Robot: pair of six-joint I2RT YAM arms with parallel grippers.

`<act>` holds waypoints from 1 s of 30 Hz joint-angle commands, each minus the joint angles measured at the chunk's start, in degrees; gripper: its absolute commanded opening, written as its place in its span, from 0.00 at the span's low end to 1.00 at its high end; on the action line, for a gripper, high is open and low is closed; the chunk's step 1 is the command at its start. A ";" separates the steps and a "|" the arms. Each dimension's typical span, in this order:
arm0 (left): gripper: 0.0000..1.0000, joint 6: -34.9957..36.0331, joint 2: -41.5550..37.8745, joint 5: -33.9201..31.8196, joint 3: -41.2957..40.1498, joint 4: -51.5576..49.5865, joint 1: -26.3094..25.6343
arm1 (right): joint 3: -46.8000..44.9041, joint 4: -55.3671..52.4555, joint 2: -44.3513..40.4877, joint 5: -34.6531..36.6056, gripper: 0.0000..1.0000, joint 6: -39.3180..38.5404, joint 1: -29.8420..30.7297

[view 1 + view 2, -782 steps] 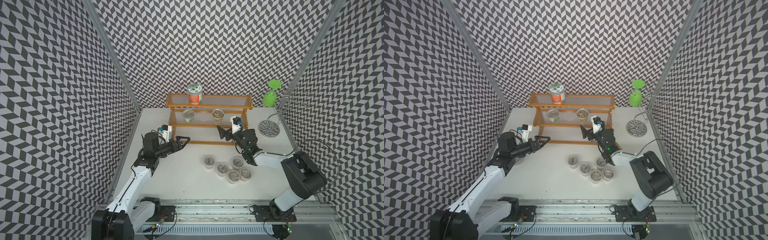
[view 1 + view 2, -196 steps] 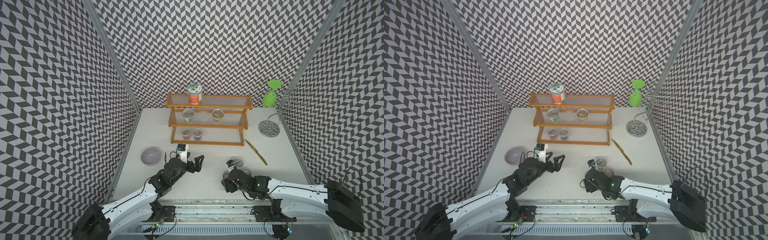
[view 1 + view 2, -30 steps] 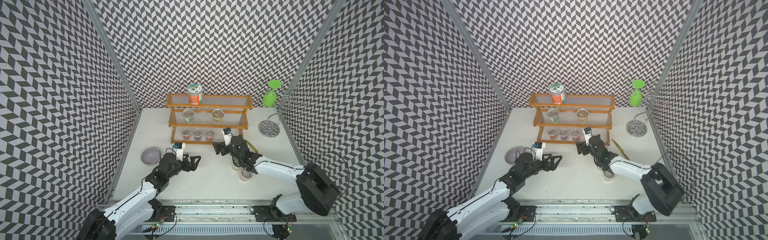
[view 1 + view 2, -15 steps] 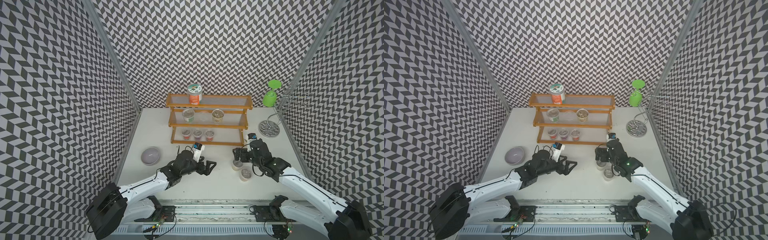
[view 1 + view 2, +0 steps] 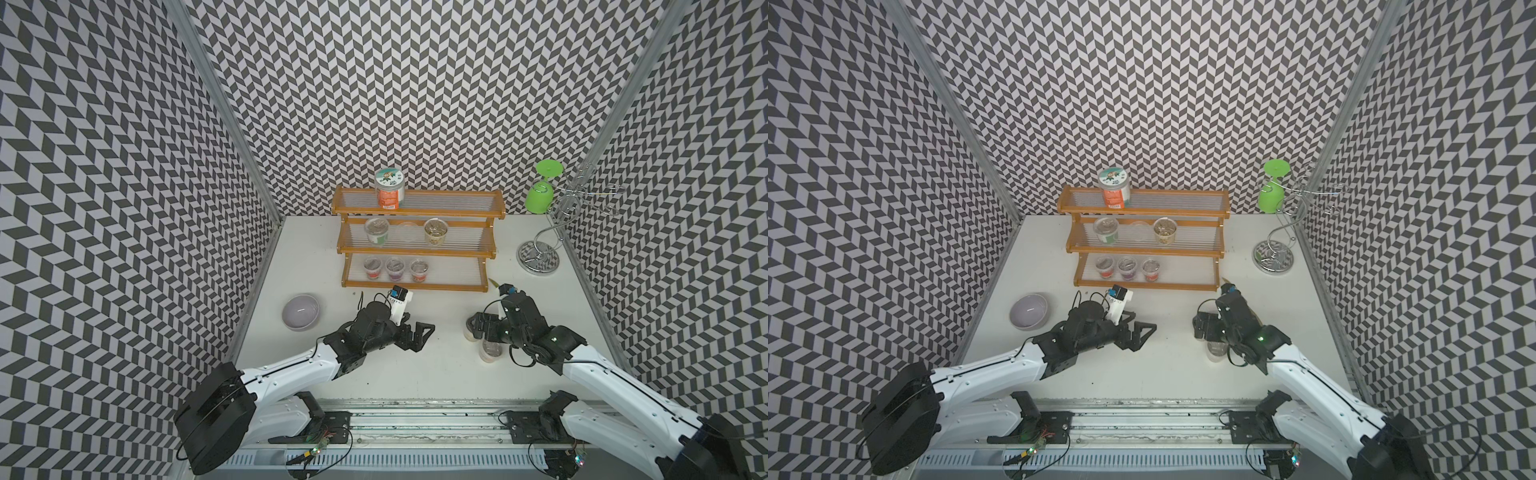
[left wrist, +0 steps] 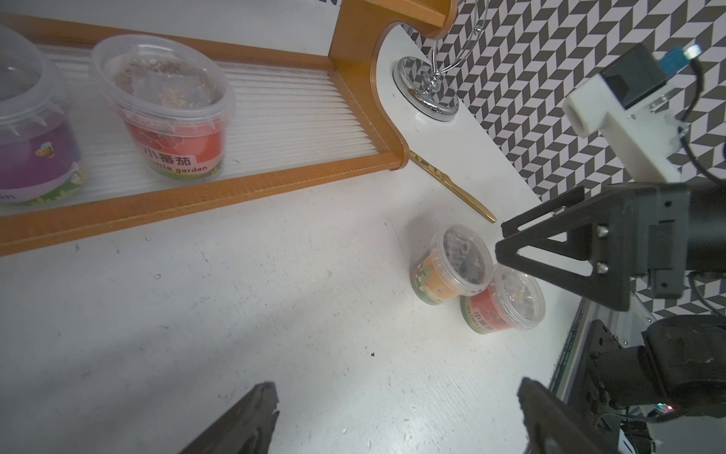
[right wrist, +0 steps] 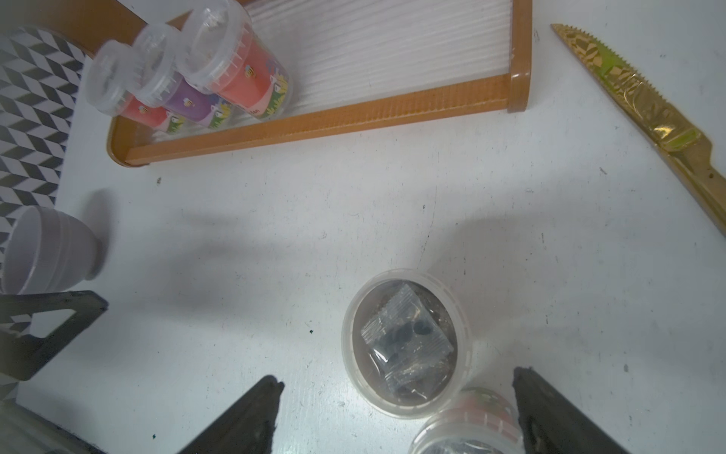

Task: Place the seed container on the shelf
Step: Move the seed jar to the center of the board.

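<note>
white table (image 5: 415, 374), shelf (image 5: 415, 286), two seed tubs (image 6: 451, 267), bowl (image 5: 300, 311), seemingly gold knife (image 7: 644, 98)

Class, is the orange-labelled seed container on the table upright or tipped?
Upright: the seed container stands base-down on the table, lid up.

**Robot test booth in a lab**
The left claw (image 5: 424, 337) hangs over a white table (image 5: 415, 374) boxed in by chevron-patterned walls (image 5: 395, 83). Behind the claw runs a metal rail (image 5: 415, 409) with loose wiring (image 5: 332, 434).
</note>
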 commanded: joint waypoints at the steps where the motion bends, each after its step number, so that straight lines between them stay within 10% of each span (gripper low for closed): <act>1: 0.99 0.86 -2.02 -1.71 0.41 -1.16 -0.31 | 2.86 0.23 3.90 -0.59 0.93 -2.96 -0.20; 30: 1.00 -0.33 -0.67 -2.62 -3.89 3.82 -1.39 | 6.97 2.12 17.36 -0.41 0.83 -10.00 5.74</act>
